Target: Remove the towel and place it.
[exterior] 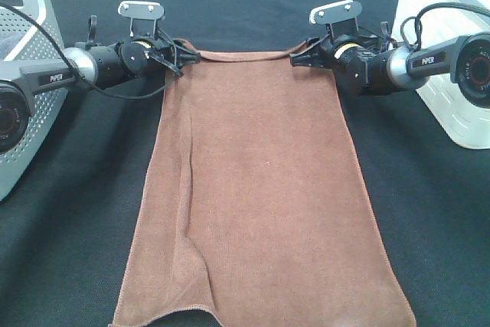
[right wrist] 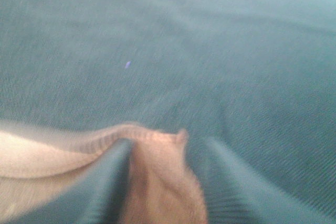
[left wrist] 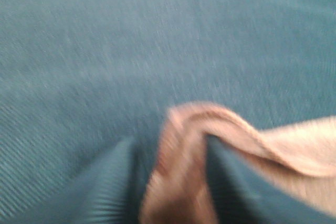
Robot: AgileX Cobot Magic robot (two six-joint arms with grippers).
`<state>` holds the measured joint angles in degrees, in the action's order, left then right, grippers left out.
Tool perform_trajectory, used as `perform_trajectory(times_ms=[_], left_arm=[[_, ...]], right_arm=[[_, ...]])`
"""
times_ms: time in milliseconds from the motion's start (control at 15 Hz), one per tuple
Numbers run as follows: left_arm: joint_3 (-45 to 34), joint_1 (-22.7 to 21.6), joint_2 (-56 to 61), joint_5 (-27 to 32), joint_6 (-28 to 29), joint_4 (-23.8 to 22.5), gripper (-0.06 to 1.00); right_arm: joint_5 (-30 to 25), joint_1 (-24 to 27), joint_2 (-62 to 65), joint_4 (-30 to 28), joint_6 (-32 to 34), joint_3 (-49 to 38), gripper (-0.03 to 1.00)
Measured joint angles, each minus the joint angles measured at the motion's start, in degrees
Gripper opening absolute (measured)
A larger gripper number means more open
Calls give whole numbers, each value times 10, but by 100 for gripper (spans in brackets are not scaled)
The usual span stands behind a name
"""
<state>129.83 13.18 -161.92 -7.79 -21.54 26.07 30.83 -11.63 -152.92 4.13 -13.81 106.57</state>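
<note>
From the high view, the towel [exterior: 260,189] is seen spread flat on the black tabletop [exterior: 429,212], its far corners at the left gripper [exterior: 186,57] and right gripper [exterior: 297,57]. A basket [exterior: 27,59] stands at the left edge.

In the left wrist view, a towel corner [left wrist: 184,150] is seen between parted fingers [left wrist: 105,187]; whether it is pinched cannot be told.

In the right wrist view, the other corner [right wrist: 157,177] lies between spread fingers [right wrist: 236,182]; contact cannot be told through the blur.

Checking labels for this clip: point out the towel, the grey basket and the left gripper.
towel [exterior: 260,189], exterior high view, middle of the cloth.
grey basket [exterior: 34,44], exterior high view, perforated side wall.
left gripper [exterior: 182,56], exterior high view, fingertips at the towel's corner.
</note>
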Motion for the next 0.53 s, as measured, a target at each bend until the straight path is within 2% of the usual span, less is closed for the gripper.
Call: perform_trajectory(times_ms=[200,400,533], left_arm=[[0,0,0,-62,0,-1,51],[1,0,0,-85,0,-1,51],[1,-2,0,-86,0,8,51]], right_arm=[[25,0,0,2,0,0,50],[31,0,0,13,0,0,50],[37,0,0,52,0,0,50]])
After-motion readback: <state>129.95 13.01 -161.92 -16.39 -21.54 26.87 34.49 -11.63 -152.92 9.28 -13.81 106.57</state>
